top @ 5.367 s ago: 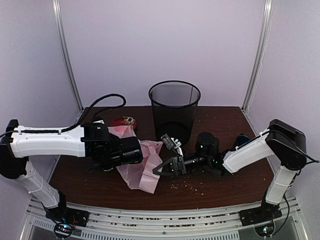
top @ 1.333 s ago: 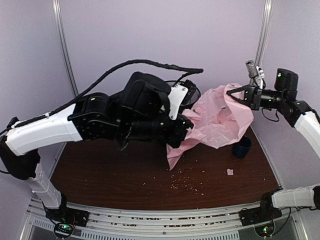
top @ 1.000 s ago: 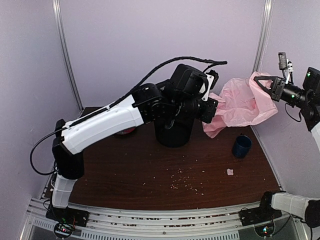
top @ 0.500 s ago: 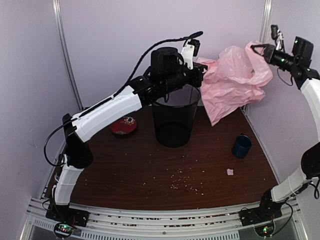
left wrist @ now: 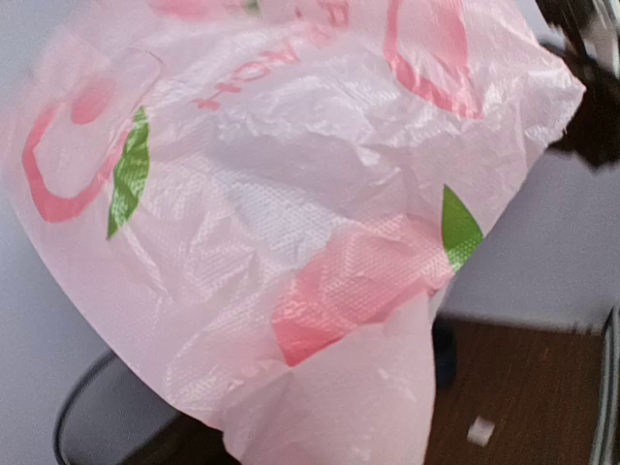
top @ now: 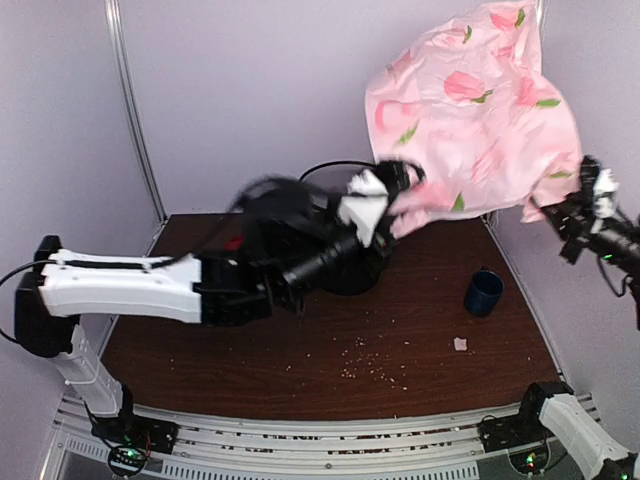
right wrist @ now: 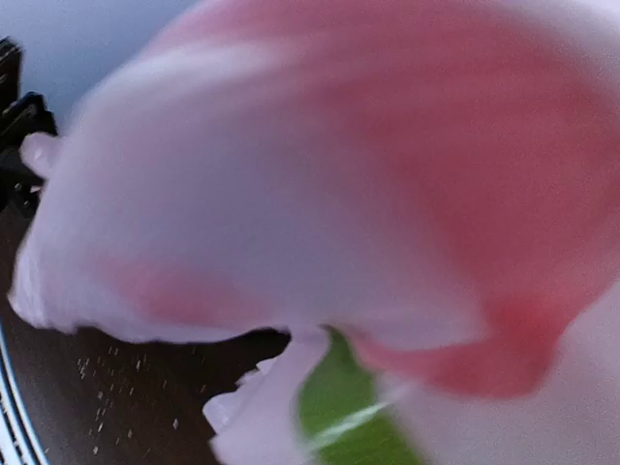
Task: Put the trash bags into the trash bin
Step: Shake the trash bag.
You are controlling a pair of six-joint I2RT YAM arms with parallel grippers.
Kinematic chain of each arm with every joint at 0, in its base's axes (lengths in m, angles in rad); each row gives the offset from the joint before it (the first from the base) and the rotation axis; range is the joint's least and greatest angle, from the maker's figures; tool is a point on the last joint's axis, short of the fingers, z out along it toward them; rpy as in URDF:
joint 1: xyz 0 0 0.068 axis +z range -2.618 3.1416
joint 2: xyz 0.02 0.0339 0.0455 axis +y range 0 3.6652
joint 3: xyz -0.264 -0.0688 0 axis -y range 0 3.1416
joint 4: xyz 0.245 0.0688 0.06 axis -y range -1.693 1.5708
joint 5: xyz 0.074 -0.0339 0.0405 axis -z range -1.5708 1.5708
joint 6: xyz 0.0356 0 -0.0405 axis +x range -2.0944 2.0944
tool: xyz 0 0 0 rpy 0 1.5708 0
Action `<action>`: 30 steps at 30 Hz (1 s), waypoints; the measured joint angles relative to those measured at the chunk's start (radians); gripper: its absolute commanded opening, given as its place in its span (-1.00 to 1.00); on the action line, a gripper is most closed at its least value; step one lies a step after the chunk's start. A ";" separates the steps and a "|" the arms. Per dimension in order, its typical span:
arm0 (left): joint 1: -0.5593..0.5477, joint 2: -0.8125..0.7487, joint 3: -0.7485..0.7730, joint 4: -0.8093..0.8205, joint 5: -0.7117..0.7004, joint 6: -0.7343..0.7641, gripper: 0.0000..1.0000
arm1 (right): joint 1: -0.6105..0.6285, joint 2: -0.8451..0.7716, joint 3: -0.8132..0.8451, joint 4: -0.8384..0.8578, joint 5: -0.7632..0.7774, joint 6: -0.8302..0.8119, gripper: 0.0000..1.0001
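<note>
The trash bag (top: 478,110), pale pink with pink-red prints and green leaves, billows high over the table's back right. My left gripper (top: 398,198) is shut on its lower left edge, in front of the trash bin. My right gripper (top: 556,212) is shut on its lower right edge by the right wall. Most of the black mesh trash bin (top: 322,170) is hidden behind my left arm. The bag (left wrist: 291,194) fills the left wrist view and covers my fingers, with the bin's rim (left wrist: 82,412) below it. It also covers the right wrist view (right wrist: 339,174).
A dark-blue mug (top: 484,292) stands on the brown table (top: 300,360) at the right. A white scrap (top: 460,343) and scattered crumbs (top: 370,368) lie toward the front. A red dish (top: 234,242) peeks out behind my left arm. Walls close in on both sides.
The bag has ballooned upward and spread wide. My right gripper has risen from low over the table to mid-height. My left arm has swung higher, across the front of the bin.
</note>
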 measured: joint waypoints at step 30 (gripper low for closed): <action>0.156 0.462 0.621 -0.709 0.119 -0.484 -1.00 | -0.006 0.387 -0.089 0.054 0.156 0.639 -1.00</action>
